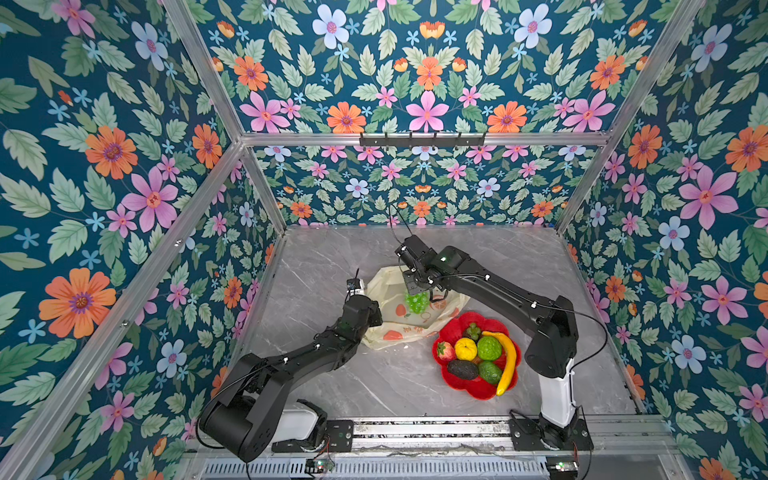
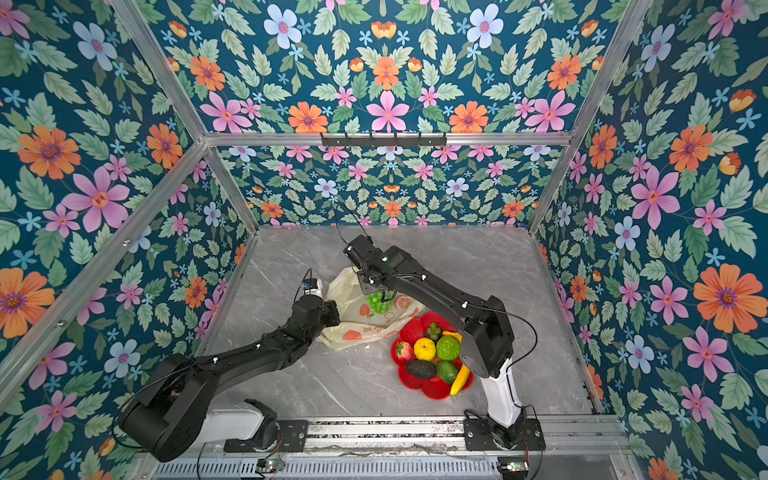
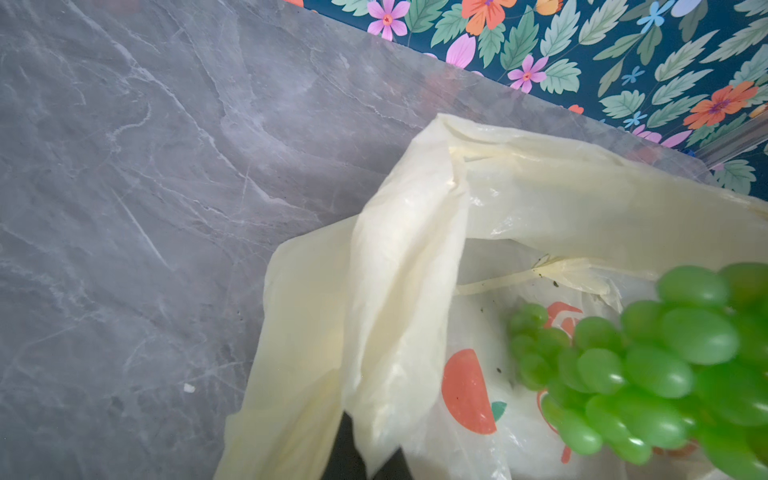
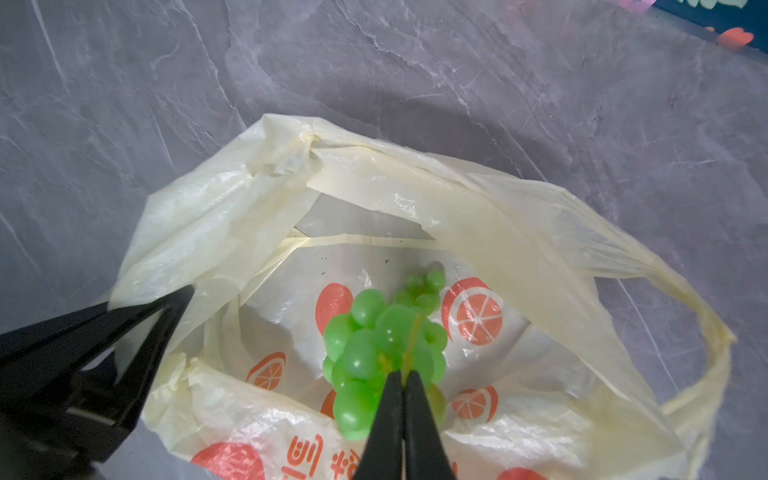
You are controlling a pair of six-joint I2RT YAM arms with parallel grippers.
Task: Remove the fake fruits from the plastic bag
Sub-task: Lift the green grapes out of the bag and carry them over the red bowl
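Plastic bag (image 4: 415, 195): thin, limp, crinkly film on desk (image 4: 540, 83), below right fingers (image 4: 401, 380); rim pinched by left fingers (image 4: 178, 301).
Grape bunch (image 4: 365, 345): likely light, glossy, slippery; dangles at right fingertips, which pinch its stem. Stem looks the safest hold.

Both arms were matte black, boxy links with rounded joint housings: left arm (image 1: 291, 365), right arm (image 1: 498, 291). Each had a white base segment (image 1: 557, 395) on a black mounting plate (image 1: 523, 436), screw heads visible. Thin black cables (image 1: 606, 334) ran outside the links, pinned by small white clips (image 1: 533, 304). A green status LED (image 1: 443, 259) was lit on the right arm's wrist housing. The left wrist carried a small white-and-blue module (image 1: 356, 286). The right gripper (image 4: 402, 376) fingers (image 4: 384, 419) were plain black, tapering to narrow tips.
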